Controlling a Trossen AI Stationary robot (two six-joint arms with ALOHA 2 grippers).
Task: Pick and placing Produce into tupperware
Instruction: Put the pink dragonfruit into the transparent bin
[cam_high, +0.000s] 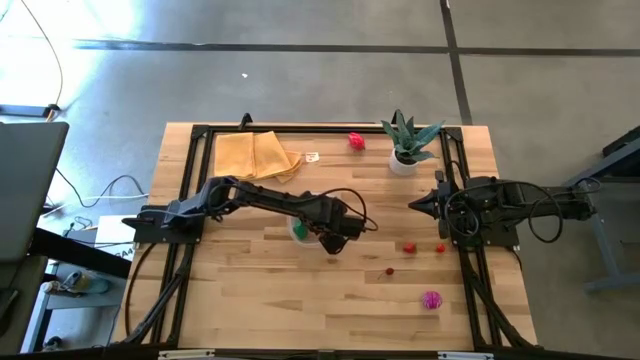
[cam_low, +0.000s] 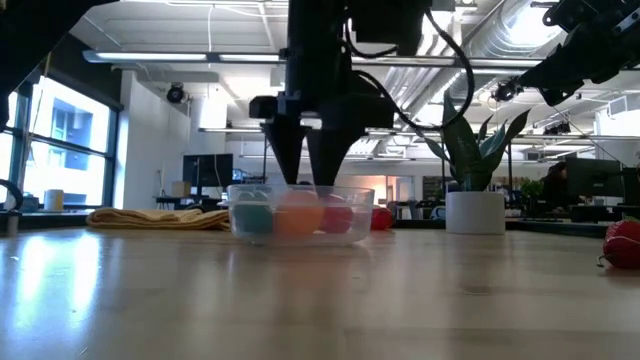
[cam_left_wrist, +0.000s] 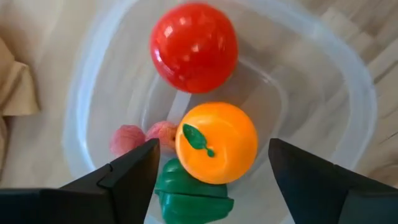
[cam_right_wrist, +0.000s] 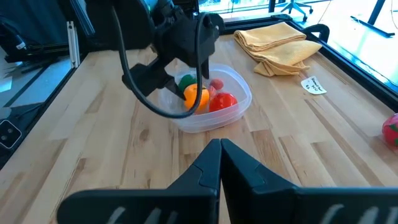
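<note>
A pale wood-plank tabletop (cam_high: 300, 290) stands on grey concrete floor (cam_high: 300, 80); an open office lies beyond. The left tool (cam_left_wrist: 211, 165) hangs with fingers apart, empty, over the clear tupperware (cam_right_wrist: 239, 99) holding an orange (cam_left_wrist: 216, 142), tomato (cam_left_wrist: 194, 46) and green piece (cam_left_wrist: 189, 196). The right tool (cam_right_wrist: 221, 146), closed and empty, waits at the tabletop's right edge.
</note>
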